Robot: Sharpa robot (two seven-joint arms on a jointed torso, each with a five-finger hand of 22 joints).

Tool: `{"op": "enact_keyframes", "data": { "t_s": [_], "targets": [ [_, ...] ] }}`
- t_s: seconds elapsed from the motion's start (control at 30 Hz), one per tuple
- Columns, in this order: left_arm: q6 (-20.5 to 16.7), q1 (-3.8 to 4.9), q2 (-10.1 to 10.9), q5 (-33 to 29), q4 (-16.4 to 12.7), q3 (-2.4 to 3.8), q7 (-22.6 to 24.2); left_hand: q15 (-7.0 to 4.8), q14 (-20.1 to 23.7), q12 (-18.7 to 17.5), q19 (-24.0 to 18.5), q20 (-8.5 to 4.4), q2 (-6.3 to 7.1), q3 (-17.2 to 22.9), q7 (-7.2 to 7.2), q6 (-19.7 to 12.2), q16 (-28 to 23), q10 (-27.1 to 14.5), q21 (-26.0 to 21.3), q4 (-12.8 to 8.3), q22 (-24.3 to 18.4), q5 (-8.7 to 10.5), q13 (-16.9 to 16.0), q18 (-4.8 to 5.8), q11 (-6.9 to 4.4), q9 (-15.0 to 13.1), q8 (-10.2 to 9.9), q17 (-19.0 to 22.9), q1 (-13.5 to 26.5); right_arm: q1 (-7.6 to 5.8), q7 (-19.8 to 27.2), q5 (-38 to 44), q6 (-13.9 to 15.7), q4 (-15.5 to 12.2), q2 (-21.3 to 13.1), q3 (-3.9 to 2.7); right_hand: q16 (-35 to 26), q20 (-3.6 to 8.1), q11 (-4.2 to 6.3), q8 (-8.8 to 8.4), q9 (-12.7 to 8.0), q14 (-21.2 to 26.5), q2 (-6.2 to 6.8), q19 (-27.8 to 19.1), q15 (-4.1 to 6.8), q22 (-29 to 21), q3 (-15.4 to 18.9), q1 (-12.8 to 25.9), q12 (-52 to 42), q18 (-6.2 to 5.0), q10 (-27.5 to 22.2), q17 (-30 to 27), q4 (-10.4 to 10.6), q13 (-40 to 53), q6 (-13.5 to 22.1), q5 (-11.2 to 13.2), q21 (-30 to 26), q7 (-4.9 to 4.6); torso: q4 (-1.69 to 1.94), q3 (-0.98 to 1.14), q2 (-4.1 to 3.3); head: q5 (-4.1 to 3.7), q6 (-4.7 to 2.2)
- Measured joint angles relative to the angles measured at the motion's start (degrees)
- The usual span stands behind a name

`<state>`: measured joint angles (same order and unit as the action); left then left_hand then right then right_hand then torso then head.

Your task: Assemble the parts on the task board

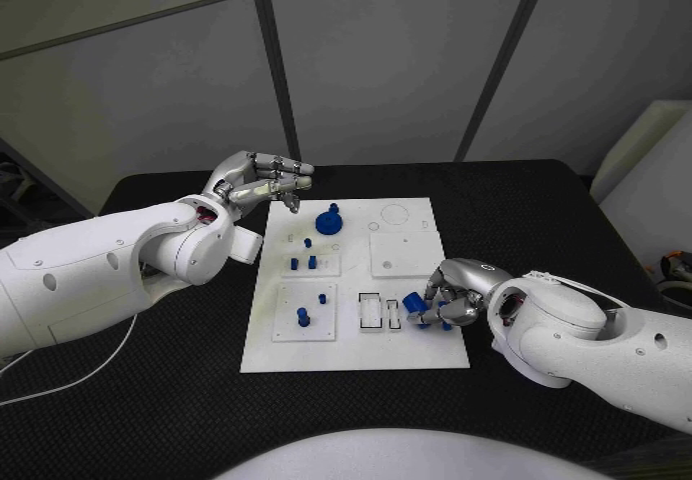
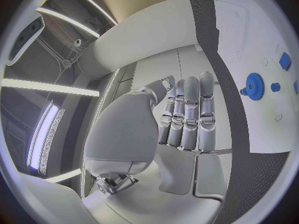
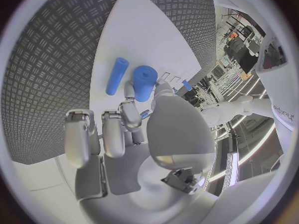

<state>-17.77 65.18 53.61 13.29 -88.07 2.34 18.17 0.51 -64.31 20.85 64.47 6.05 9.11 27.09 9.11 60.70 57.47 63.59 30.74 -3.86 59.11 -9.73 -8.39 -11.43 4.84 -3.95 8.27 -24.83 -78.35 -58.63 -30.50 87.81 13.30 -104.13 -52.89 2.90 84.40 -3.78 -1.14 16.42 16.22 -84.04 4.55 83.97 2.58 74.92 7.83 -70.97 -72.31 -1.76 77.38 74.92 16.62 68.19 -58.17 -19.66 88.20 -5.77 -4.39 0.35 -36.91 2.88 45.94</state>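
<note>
The white task board lies mid-table. A blue gear stands near its far edge and is also seen in the left wrist view. Small blue pegs stand in the board's left blocks. My left hand hovers over the board's far left corner, fingers straight and side by side, holding nothing. My right hand hovers over the board's near right part. Its fingertips pinch a thick blue cylinder. A thinner blue rod lies on the board beside it.
A square plate and a round outline take up the board's far right part. Narrow slots sit just left of my right hand. A white cable trails over the black table at the near left.
</note>
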Motion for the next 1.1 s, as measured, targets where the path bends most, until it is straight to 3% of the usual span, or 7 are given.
{"op": "enact_keyframes", "data": {
  "t_s": [0.13,0.2,0.27,0.5,0.67,0.8,1.1],
  "targets": [
    [0.02,0.0,0.09,0.0,-0.03,0.0,0.0,0.0,0.0,0.0,0.0,0.0,0.0,0.0,0.0,0.0,0.0,0.0,0.0,0.0,0.0,0.0,0.0,0.0,0.0,0.0,0.0,0.0,0.0,0.11,-0.1,0.06,0.8,-0.04,0.08,0.03,0.13,0.0,0.21,0.43,0.35,0.0,-1.14,0.0,0.0,0.0,0.05,-1.14,-0.49,0.09,0.63,0.0,0.05,0.99,0.0,-1.83,0.22,-0.03,-0.04,0.03,0.0,0.06,0.0],
    [0.03,0.0,0.11,0.0,-0.05,0.0,0.0,0.0,0.0,0.0,0.0,0.0,0.0,0.0,0.0,0.0,0.0,0.01,0.0,0.0,0.0,0.0,0.0,0.0,0.0,0.0,0.0,0.0,0.0,0.19,-0.17,0.06,1.37,-0.23,0.03,0.07,0.24,0.0,0.13,0.53,0.56,0.0,-1.69,0.0,0.0,0.0,0.07,-1.69,-0.72,0.92,0.75,0.0,0.07,1.45,-0.25,-2.98,0.45,0.21,-0.06,0.04,0.0,0.1,-0.02],
    [0.05,0.0,0.12,0.0,-0.07,0.0,0.0,0.0,0.0,0.0,0.0,0.0,0.0,0.0,0.0,0.0,0.0,0.01,0.0,0.0,0.0,0.0,0.0,0.0,0.0,0.0,0.0,0.0,0.0,0.29,-0.27,-0.03,2.1,-0.57,-0.23,0.14,0.24,0.0,0.34,0.68,0.68,0.0,-2.17,0.0,0.0,0.0,0.23,-2.36,-0.9,0.92,0.97,0.0,-0.09,1.84,-0.42,-4.25,0.45,0.38,-0.09,0.07,0.01,0.16,-0.03],
    [0.08,0.0,0.15,-0.01,-0.08,0.0,0.0,0.0,0.0,0.21,0.0,0.0,-0.24,0.0,0.0,0.0,0.0,0.01,0.0,0.0,0.0,0.0,-0.07,0.0,0.0,0.0,0.0,0.0,0.24,0.49,-0.46,-1.38,5.78,-2.9,-1.57,0.26,0.61,0.0,0.83,1.24,1.28,0.13,-2.45,0.0,0.28,0.0,0.31,-3.25,-1.06,0.92,1.45,0.0,-0.02,2.87,-0.84,-8.56,0.72,0.81,-0.09,0.07,0.07,0.13,-0.19],
    [0.09,0.0,0.15,-0.02,-0.11,0.0,0.0,0.0,0.0,0.21,0.0,0.0,-0.24,0.0,0.0,0.0,0.0,0.01,0.0,0.0,0.0,0.0,-0.07,0.0,0.0,0.0,0.0,0.0,0.24,0.3,-0.31,-2.72,8.79,-4.75,-2.52,0.12,0.61,0.0,0.83,1.27,1.66,-0.01,-2.57,0.0,0.42,0.0,0.87,-3.13,-1.28,0.91,1.87,-0.01,0.06,3.27,-0.93,-8.97,0.93,0.89,0.02,0.07,0.08,0.23,-0.37],
    [0.1,0.0,0.17,-0.02,-0.17,0.0,0.0,0.0,0.0,0.21,0.0,0.0,-0.24,0.0,0.0,0.0,0.0,0.01,0.0,0.0,0.0,0.0,-0.06,0.0,-0.01,0.0,0.0,0.0,0.24,-0.01,-0.09,-3.64,10.37,-5.46,-2.41,-0.47,0.61,0.0,0.83,1.27,1.98,-0.01,-3.25,0.0,0.42,0.0,1.22,-2.46,-1.33,0.91,1.87,-0.01,0.11,3.44,-0.93,-8.97,0.93,0.89,0.12,0.02,0.05,0.4,-0.52],
    [0.1,0.0,0.25,-0.03,-0.31,0.0,0.0,0.0,0.0,0.21,0.0,0.0,-0.24,0.0,0.0,0.0,0.0,0.02,0.0,0.0,0.01,0.0,-0.06,0.0,0.0,0.0,0.0,0.0,0.24,-0.11,0.78,-5.42,10.43,-4.57,0.54,-0.84,0.61,0.42,1.04,1.6,2.45,0.0,-3.71,-0.01,0.41,0.0,2.11,-1.01,-1.33,0.91,2.08,-0.01,0.06,3.51,-1.32,-8.78,0.93,0.95,0.08,0.04,-0.02,0.98,-0.29]
  ]
}}
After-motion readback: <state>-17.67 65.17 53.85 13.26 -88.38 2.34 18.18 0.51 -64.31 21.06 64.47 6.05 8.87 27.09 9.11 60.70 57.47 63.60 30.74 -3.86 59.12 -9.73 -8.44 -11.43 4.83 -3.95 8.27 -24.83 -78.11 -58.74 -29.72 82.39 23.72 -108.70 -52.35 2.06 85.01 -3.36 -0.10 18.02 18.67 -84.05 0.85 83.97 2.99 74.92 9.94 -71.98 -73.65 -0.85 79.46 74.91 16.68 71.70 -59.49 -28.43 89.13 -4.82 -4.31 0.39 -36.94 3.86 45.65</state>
